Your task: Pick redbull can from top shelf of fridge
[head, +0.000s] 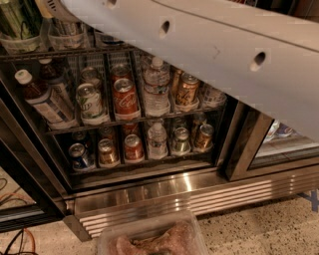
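Observation:
My white arm (214, 45) crosses the top of the camera view from upper left to right. The gripper (50, 7) shows only as a pale piece at the top left edge, in front of the top shelf (60, 51) of the fridge (149, 187). On that shelf stand clear plastic bins. One bin holds a slim silver can (66, 27), which may be the redbull can. Its upper part is cut off by the arm and the frame edge. A bin of green cans (17, 25) stands to its left.
The wire racks below hold soda cans (124, 97), water bottles (156, 84) and a brown bottle (37, 97). A black door frame (246, 144) stands at the right and the open door's edge (20, 164) at the left. A clear tub (154, 239) sits on the speckled floor.

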You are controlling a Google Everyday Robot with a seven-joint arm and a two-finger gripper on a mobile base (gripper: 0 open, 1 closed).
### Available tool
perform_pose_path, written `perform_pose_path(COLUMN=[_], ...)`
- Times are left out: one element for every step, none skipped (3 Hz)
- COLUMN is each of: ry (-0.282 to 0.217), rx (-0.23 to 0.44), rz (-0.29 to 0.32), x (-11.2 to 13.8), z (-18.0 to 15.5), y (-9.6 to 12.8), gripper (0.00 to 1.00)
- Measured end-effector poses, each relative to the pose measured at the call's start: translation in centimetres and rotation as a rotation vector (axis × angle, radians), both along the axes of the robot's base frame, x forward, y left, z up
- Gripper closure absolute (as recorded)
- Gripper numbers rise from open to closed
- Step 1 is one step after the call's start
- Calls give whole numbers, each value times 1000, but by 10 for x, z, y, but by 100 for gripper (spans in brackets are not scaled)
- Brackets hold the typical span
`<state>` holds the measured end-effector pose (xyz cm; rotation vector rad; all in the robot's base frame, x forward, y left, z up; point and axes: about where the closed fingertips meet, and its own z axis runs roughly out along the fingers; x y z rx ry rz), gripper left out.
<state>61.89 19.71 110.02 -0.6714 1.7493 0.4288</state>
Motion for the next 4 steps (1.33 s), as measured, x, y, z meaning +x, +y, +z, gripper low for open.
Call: perform_pose_path(ry=[9, -1, 18, 46], rx=[35, 35, 43, 51], rz=[21, 30, 36, 43], x=[-12, -18, -20, -26], z=[13, 19, 17, 15], y=[-10, -11, -13, -16], gripper=[100, 100, 100, 100])
